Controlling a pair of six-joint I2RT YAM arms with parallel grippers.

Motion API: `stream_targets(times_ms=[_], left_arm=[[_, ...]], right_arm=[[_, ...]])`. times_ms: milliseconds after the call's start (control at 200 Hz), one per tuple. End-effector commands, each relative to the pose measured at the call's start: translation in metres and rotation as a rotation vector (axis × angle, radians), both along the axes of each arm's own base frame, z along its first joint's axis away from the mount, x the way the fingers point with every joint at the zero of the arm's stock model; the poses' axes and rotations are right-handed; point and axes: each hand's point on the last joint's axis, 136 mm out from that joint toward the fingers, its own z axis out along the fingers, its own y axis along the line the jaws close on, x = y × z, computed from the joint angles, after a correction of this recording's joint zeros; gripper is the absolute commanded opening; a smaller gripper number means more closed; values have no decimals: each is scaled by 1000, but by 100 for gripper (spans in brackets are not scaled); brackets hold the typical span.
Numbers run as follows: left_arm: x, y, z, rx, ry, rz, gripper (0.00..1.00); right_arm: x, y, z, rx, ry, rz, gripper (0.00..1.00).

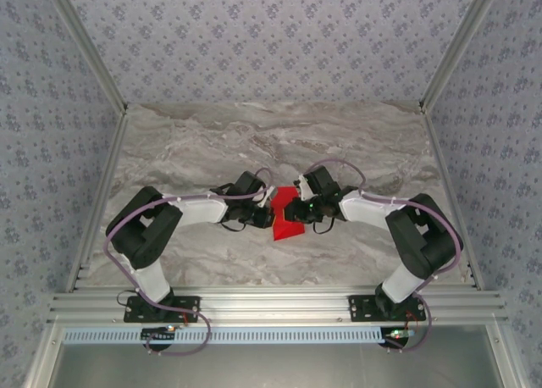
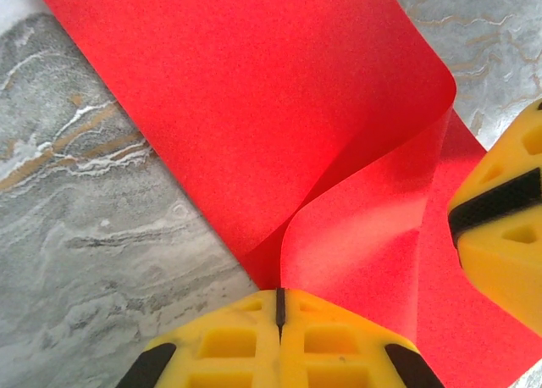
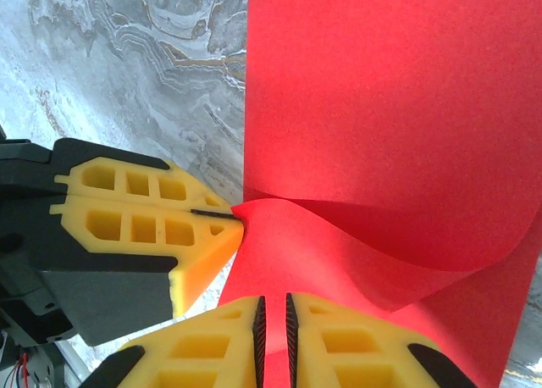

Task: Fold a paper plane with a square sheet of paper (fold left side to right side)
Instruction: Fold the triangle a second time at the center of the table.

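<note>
The square sheet of paper (image 1: 288,227) is bright red and lies on the marble table between the two arms. One corner of it is lifted and curls over the flat part (image 2: 254,108). My left gripper (image 2: 279,307) is shut on that lifted corner; the right wrist view shows the same pinch at the left gripper (image 3: 233,212). My right gripper (image 3: 273,324) hovers over the curled flap (image 3: 339,252) with its jaws a narrow gap apart, gripping nothing. Seen from above, the left gripper (image 1: 269,203) and right gripper (image 1: 293,208) face each other across the sheet's middle.
The grey-veined marble table (image 1: 212,142) stretches behind and to both sides of the paper. Patterned walls and aluminium rails (image 1: 271,305) enclose it. One yellow finger of the right gripper (image 2: 500,235) sits close to the left gripper's tip.
</note>
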Motion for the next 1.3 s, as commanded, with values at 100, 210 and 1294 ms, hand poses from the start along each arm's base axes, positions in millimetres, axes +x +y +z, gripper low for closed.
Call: stream_targets(times_ms=[100, 210, 1294], left_arm=[[-4, -6, -3, 1, -1, -36, 0], [-5, -7, -3, 0, -2, -39, 0], [-39, -33, 53, -398, 240, -24, 4]], right_arm=[[0, 6, -12, -6, 37, 12, 15], [0, 4, -22, -39, 61, 6, 15], [-20, -18, -51, -171, 144, 5, 14]])
